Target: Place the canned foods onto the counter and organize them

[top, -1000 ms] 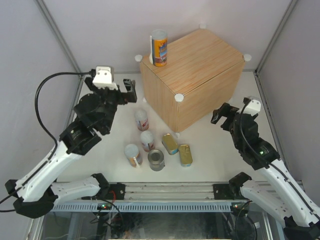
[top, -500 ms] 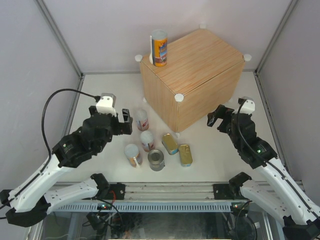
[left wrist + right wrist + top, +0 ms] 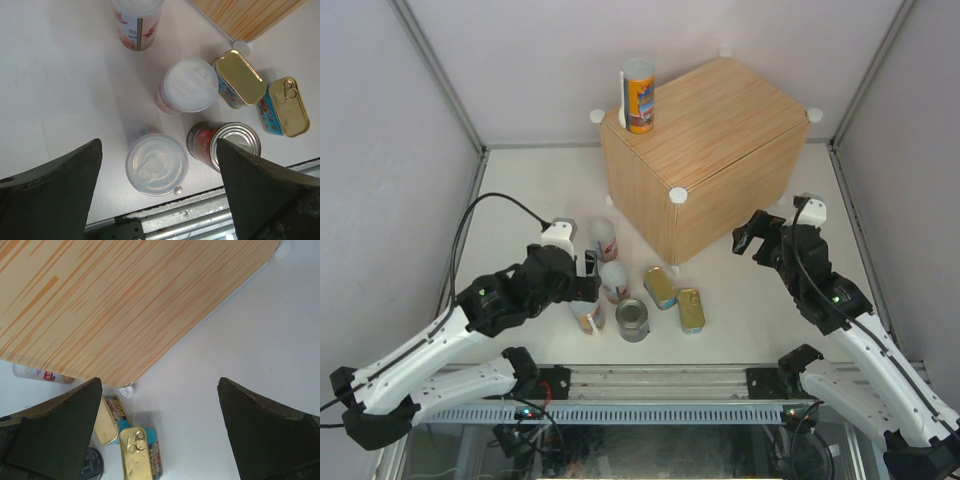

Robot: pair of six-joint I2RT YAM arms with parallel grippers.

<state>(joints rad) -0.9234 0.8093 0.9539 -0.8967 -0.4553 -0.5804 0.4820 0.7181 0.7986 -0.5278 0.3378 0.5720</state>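
Wood-grain counter (image 3: 720, 130) corner near gold tins (image 3: 661, 287); left pincer (image 3: 158, 143) wide above tube (image 3: 156, 165).

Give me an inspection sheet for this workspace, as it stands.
Surface: white table.
Job's things: orange-blue tube standing on counter; on table, second orange-blue tube, two white-red tubes, silver-topped can, two gold tins.
Clutter: nothing seen.
Grippers: left gripper open over second orange-blue tube, not gripping; right gripper open, empty, beside counter.
Cables: black cable loops above left arm.
Surroundings: pale enclosure walls.
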